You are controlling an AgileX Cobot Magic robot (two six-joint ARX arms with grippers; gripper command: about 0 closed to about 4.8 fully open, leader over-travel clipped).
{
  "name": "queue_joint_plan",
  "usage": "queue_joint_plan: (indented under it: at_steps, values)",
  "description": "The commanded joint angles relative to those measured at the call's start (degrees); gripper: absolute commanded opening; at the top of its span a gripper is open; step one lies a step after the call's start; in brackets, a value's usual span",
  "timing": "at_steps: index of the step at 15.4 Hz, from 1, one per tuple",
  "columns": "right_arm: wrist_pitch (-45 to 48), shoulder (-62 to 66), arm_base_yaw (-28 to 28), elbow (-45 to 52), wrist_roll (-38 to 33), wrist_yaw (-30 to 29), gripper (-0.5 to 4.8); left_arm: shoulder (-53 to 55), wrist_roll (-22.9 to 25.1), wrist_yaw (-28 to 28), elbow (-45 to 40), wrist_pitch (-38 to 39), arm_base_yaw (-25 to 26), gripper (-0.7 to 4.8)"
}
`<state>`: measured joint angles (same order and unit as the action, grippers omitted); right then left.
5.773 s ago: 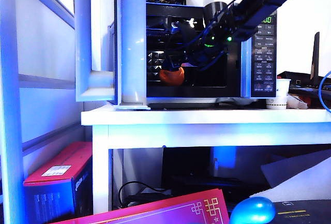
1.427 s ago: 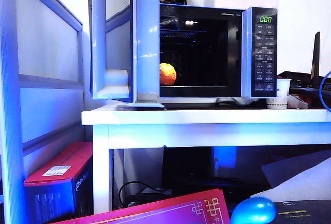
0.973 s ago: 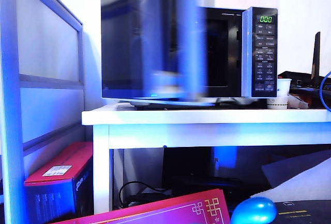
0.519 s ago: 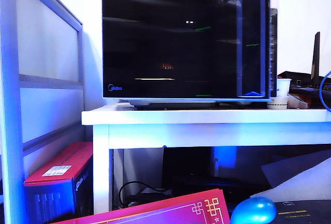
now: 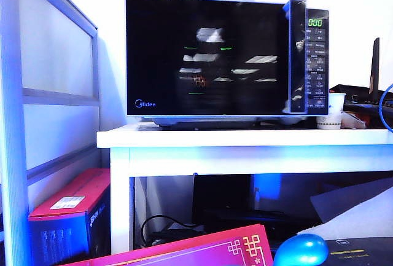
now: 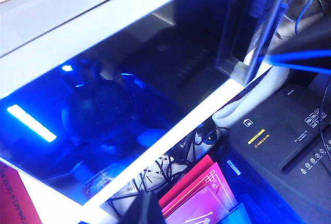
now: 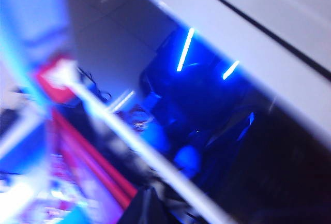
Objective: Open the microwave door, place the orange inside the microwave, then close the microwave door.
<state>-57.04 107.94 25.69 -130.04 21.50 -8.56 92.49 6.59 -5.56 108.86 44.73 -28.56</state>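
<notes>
With the microwave door (image 5: 206, 57) flush shut on the microwave (image 5: 316, 57) atop the bench (image 5: 245, 138), orange presumably inside, unseen; door judged stiff, slick glass, best taken at handle bar (image 5: 296, 57); left tool unseen, closed, empty; right tool unseen, closed, empty-looking.

Left gripper (image 6: 144, 211) and right gripper (image 7: 144, 208) show only dark tips; the right is closed.

This looks like a robotics lab corner made to pass for a kitchen. A boxy black Midea microwave (image 5: 227, 57) stands on a plain white table (image 5: 245, 138), with loose black cables (image 5: 161, 226) and a red cardboard box (image 5: 67, 214) stowed on the floor beneath.
</notes>
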Motion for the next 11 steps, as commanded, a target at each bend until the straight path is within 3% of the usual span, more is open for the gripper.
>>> queue_joint_plan:
  at_steps: [1,7,11]
  values:
    - [4.0,3.5,0.2,-0.2,0.0,6.8,-0.01,-0.6,-0.7,-0.3,0.3,-0.7,0.0,-0.03]
    - [7.8,7.3,0.2,-0.2,1.1,13.9,-0.01,-0.6,-1.1,-0.3,0.3,-0.7,0.0,-0.03]
    - [13.0,7.3,0.2,-0.2,1.0,24.8,-0.01,-0.5,-1.0,-0.3,0.3,-0.7,0.0,-0.03]
